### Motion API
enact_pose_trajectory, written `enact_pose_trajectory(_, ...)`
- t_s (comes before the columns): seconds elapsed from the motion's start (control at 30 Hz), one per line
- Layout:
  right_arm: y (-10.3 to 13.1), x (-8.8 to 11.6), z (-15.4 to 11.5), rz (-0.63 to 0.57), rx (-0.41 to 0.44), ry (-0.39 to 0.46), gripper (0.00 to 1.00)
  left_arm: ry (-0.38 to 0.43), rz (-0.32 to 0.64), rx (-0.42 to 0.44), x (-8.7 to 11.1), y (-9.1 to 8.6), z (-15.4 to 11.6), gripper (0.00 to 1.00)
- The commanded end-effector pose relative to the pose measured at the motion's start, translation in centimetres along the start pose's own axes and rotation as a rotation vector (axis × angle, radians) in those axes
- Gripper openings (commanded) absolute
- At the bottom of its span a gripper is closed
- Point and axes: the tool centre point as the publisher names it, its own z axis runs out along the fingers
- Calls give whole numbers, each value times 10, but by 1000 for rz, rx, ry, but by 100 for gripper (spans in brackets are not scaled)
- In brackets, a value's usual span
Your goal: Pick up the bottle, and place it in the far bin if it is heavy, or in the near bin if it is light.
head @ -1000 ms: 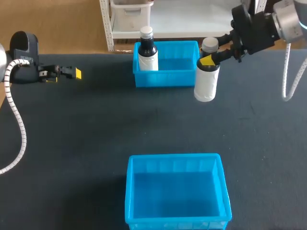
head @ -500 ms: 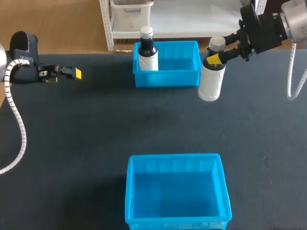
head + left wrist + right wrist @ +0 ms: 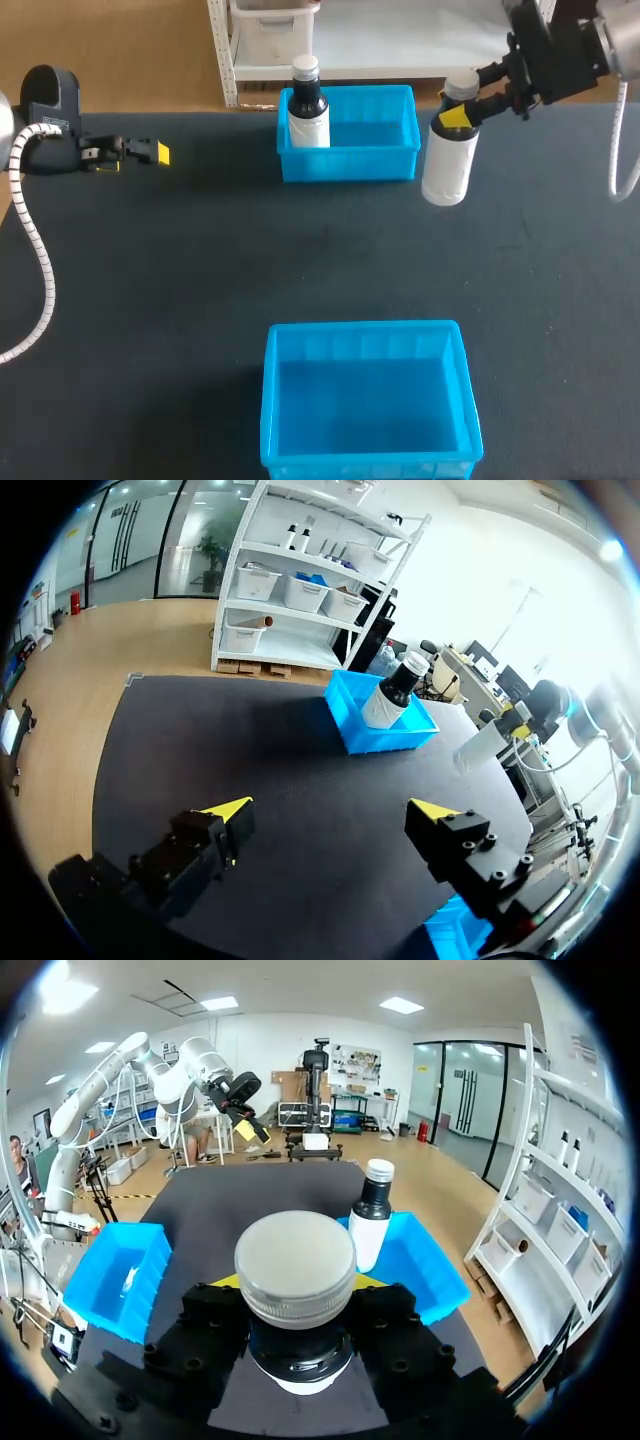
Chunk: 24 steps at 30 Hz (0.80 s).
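A white bottle (image 3: 447, 165) with a grey cap (image 3: 296, 1265) hangs upright above the table, just right of the far blue bin (image 3: 345, 165). My right gripper (image 3: 455, 115) is shut on its neck, one finger on each side. In the right wrist view the bottle fills the space between the fingers of that gripper (image 3: 296, 1285). The near blue bin (image 3: 362, 327) sits at the table's front and holds nothing. My left gripper (image 3: 155, 152) stands open at the far left, well away from both bins, with nothing between the fingers (image 3: 335, 810).
A dark bottle (image 3: 308, 105) with a white label stands in the far bin's left corner. It also shows as the dark bottle (image 3: 372, 1215) ahead of my right gripper. Dark table surface lies between the two bins.
My right arm has carried the white bottle to the right and slightly farther back, away from the far bin's right wall. The left arm has stayed still.
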Motion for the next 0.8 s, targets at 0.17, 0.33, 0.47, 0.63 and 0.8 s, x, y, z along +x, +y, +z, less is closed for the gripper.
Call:
enact_pose_trajectory(0.17, 0, -2, -6, 6, 5, 6, 0, 0, 0, 0, 0, 0, 0, 100)
enact_pose_trajectory(0.33, 0, -1, -9, 10, 9, 4, 0, 0, 0, 0, 0, 0, 0, 100)
enact_pose_trajectory(0.47, -2, -2, -12, 10, 13, 6, 0, 0, 0, 0, 0, 0, 0, 100)
enact_pose_trajectory(0.63, -6, -5, -16, 4, 14, 11, 0, 0, 0, 0, 0, 0, 0, 100)
enact_pose_trajectory(0.8, -14, -8, -19, 0, 9, 16, 0, 0, 0, 0, 0, 0, 0, 100)
